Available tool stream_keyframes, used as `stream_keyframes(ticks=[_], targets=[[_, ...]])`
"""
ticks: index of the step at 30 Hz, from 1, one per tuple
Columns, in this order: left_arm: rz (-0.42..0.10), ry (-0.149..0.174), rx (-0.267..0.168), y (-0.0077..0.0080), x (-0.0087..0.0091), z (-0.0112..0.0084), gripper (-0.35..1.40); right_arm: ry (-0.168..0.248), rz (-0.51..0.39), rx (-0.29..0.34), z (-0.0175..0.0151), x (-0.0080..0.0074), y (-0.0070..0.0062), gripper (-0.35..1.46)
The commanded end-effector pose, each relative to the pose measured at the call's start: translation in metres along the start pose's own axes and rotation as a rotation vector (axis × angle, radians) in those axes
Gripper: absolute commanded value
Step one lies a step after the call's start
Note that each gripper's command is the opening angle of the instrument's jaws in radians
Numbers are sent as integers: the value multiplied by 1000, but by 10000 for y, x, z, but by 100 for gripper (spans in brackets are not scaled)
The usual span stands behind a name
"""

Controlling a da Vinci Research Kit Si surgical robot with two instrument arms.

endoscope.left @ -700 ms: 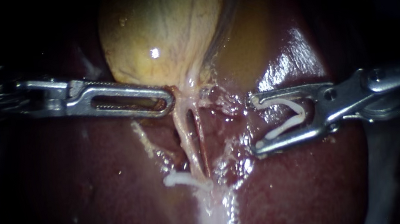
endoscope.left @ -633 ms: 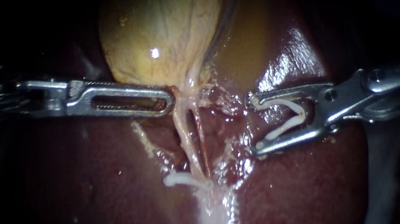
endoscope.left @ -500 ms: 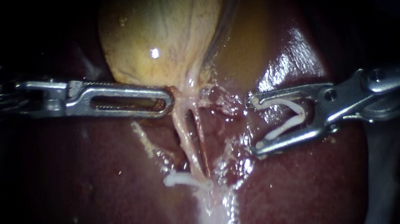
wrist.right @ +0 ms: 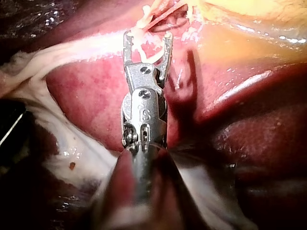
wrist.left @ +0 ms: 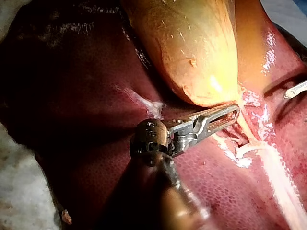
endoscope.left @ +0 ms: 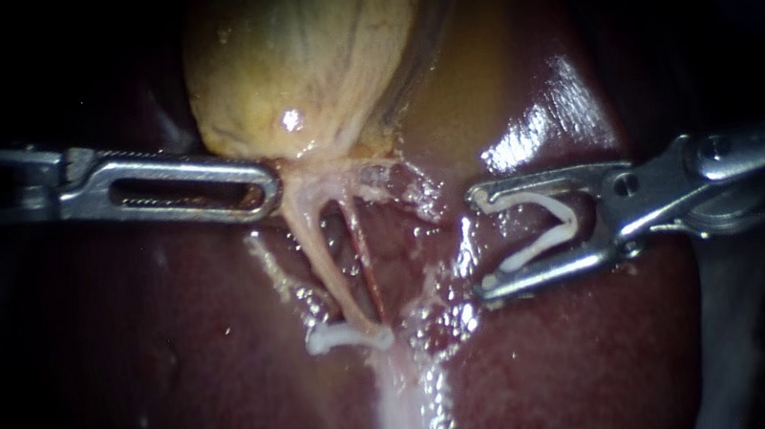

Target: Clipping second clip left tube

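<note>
Two tubes run down from the rounded yellow-tan gallbladder [endoscope.left: 306, 50], and the pale left tube [endoscope.left: 318, 255] carries a small white clip [endoscope.left: 348, 337] at its lower end. Now the left slotted steel instrument [endoscope.left: 270, 189] is clamped on the gallbladder's neck. The right steel instrument [endoscope.left: 482, 242] hovers beside the tubes, clear of them, jaws cradling an open white V-shaped clip [endoscope.left: 540, 246].

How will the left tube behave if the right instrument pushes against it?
Probably floppy: the left tube is a thin pale strand, held taut by my left instrument gripping the gallbladder. Likely slippery: wet glints cover the liver around it. The clip across its lower end should limit sliding.
</note>
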Motion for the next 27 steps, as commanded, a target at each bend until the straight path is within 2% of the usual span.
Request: stream_keyframes(ticks=[1, 6, 16, 27], targets=[[3, 0, 1, 0, 0, 0, -35, -1, 0, -2, 3, -1, -1, 49], [3, 0, 1, 0, 0, 0, -35, -1, -3, -1, 24, -2, -4, 49], [2, 1, 2, 1, 1, 3, -35, -1, -9, 20, 93, -13, -9, 49], [1, 3, 4, 5, 0, 5, -35, 0, 6, 21, 129, -32, -5, 49]])
